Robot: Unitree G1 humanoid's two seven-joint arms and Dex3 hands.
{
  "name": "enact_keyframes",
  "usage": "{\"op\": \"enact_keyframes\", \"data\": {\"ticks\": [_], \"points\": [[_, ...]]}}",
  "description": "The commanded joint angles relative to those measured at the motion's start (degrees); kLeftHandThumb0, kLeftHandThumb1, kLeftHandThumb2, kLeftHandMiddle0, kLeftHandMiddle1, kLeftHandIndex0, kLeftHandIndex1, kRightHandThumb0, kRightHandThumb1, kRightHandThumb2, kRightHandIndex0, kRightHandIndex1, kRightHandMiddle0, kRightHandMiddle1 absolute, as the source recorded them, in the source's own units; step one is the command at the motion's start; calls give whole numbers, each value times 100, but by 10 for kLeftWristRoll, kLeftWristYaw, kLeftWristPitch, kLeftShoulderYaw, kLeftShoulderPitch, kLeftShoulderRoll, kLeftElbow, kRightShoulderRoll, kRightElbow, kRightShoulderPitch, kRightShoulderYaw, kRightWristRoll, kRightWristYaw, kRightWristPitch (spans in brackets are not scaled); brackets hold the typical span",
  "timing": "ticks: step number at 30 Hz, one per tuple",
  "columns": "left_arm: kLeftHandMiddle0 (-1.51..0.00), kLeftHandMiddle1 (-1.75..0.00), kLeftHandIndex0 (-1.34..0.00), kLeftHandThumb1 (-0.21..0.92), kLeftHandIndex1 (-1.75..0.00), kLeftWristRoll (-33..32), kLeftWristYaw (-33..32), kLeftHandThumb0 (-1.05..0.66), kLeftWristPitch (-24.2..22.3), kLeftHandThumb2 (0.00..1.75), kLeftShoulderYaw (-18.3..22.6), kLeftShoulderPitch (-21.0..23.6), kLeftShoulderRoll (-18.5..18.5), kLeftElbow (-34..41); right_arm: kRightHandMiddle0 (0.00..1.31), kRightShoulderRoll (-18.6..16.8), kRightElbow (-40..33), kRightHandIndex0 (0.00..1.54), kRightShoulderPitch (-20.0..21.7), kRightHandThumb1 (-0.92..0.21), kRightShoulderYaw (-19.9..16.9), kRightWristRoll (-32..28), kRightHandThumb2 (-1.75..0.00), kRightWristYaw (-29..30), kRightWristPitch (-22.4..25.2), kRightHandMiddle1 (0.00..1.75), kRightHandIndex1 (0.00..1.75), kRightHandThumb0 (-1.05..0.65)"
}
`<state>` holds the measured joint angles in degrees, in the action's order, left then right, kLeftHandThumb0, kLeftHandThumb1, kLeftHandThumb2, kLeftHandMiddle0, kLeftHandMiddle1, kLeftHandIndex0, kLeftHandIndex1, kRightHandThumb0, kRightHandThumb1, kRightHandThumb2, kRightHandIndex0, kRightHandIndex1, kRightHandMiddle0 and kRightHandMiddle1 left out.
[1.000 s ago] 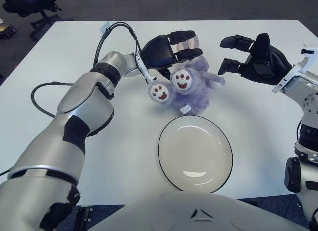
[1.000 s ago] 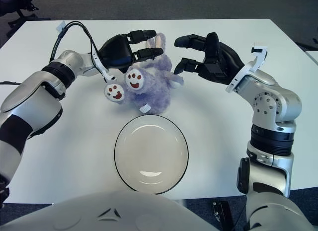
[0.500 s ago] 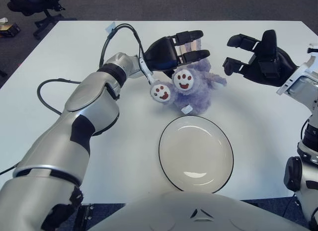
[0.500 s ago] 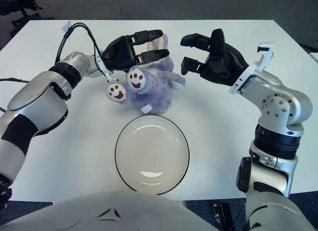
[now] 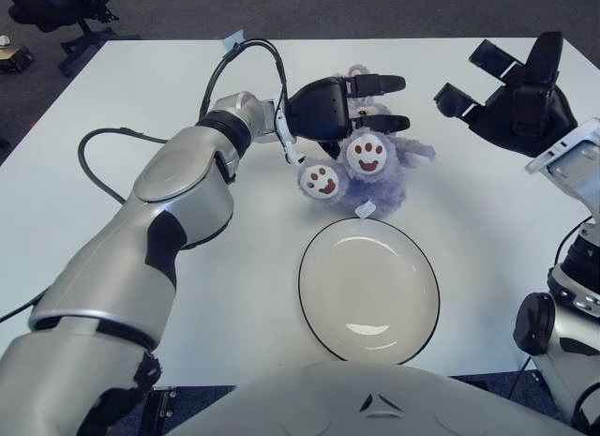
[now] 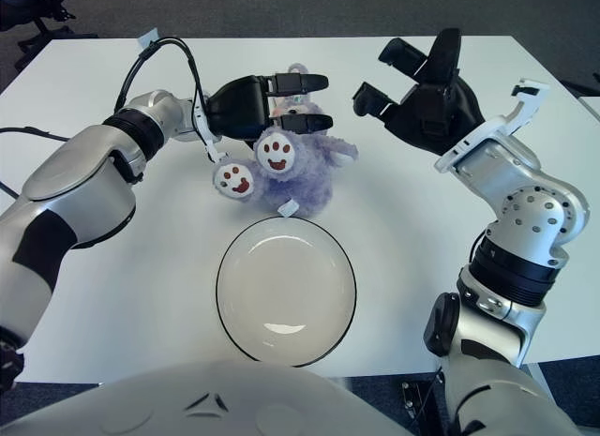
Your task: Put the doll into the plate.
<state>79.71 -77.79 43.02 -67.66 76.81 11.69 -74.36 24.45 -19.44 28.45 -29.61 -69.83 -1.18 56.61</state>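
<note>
Doll upended, paw soles toward camera

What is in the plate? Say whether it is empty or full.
Empty: the plate shows only bare white; the purple plush doll lies behind it on the table.

A big white table fills most of the frame. A black office chair stands on the dark floor, upper left.

We're looking down and forward from the head — two eyes set side by side, close over the white table. Both share the left hand, the doll by its fingers, the plate nearer us, and the right hand — merely shifted sideways.
</note>
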Motion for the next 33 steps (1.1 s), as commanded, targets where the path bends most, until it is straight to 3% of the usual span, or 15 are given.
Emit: {"op": "enact_keyframes", "data": {"ticks": [1,11,19,25,33], "points": [[-39,0,-41,92,-1,6,11,-70,4,19,-11,16,-6,-1,55,13,-15,80,0,-92,-5,-22,-81,4,-16,175,175,-40],[-34,0,-34,92,0,6,72,-73,9,26,-27,23,-17,2,60,19,-1,84,-6,-92,-10,-33,-81,-62,-70,175,175,-39],[-31,0,-31,92,0,10,118,-75,11,29,-40,27,-31,-2,62,14,-3,85,-23,-92,-18,-4,-80,-92,-139,175,175,-37],[-30,0,-30,92,0,-64,313,-82,89,37,10,19,-39,-28,63,11,-14,85,-24,-92,-18,17,-80,-84,-184,175,175,-36],[-27,0,-28,92,0,-111,429,-88,127,45,33,9,-33,-29,63,14,-14,85,-20,-92,-13,11,-80,-76,-191,175,175,-35]]}}
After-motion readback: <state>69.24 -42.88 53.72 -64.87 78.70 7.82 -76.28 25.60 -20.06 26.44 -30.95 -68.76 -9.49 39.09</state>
